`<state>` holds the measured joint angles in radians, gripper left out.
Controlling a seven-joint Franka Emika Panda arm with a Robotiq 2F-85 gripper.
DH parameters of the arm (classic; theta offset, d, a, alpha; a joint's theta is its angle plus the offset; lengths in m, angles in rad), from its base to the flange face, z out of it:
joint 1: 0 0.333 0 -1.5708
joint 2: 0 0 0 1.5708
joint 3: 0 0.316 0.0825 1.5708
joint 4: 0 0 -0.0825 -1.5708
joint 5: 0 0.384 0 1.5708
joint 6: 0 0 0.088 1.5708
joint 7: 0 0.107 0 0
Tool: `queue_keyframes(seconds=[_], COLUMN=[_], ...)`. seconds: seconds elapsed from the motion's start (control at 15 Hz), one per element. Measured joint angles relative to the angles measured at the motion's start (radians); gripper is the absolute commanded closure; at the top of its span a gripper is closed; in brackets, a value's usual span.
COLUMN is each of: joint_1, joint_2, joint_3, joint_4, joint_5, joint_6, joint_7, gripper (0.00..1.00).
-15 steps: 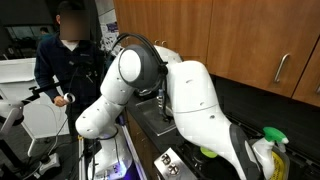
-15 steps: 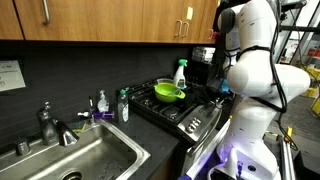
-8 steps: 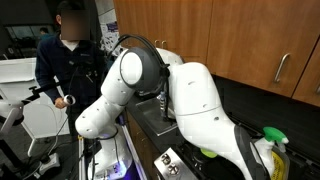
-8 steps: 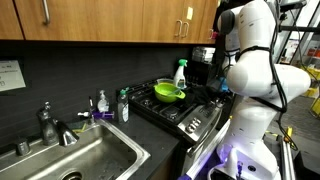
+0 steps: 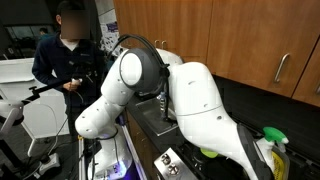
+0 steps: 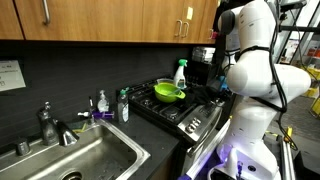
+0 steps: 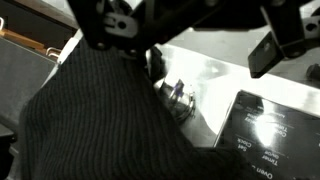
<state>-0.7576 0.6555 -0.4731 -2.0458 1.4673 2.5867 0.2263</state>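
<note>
In the wrist view my gripper [image 7: 195, 35] comes in from the top and stands open, with nothing between its fingers. One dark pad [image 7: 284, 44] shows at the upper right. Far below it lie the bright steel front of the stove and a knob [image 7: 178, 96]; the stove's control panel [image 7: 268, 130] is at the lower right. A black textured surface [image 7: 90, 125] fills the lower left. In both exterior views the white arm [image 5: 195, 100] [image 6: 255, 70] towers over the counter, and the gripper itself is hidden there.
A green bowl [image 6: 168, 92] sits on the stove [image 6: 185, 112], with a spray bottle [image 6: 180, 72] behind it. Soap bottles [image 6: 122, 104] stand by the sink [image 6: 85, 158]. Wooden cabinets [image 6: 100, 20] hang overhead. A person [image 5: 62, 60] stands beyond the arm.
The person has raised their hands and the handheld controller. The arm has moved a little.
</note>
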Motion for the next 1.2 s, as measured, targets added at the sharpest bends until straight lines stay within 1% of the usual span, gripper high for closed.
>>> queue_keyframes(seconds=[0.2, 0.33, 0.67, 1.2], joint_1=[0.002, 0.012, 0.030, 0.031], joint_2=[0.003, 0.015, 0.059, 0.123], joint_3=[0.011, 0.016, 0.017, 0.018], joint_4=[0.003, 0.017, 0.082, 0.153], joint_5=[0.000, -0.014, -0.104, -0.237], joint_6=[0.023, 0.044, 0.060, 0.053], joint_7=[0.022, 0.091, 0.308, 0.514], gripper=[0.00, 0.00, 0.00, 0.00])
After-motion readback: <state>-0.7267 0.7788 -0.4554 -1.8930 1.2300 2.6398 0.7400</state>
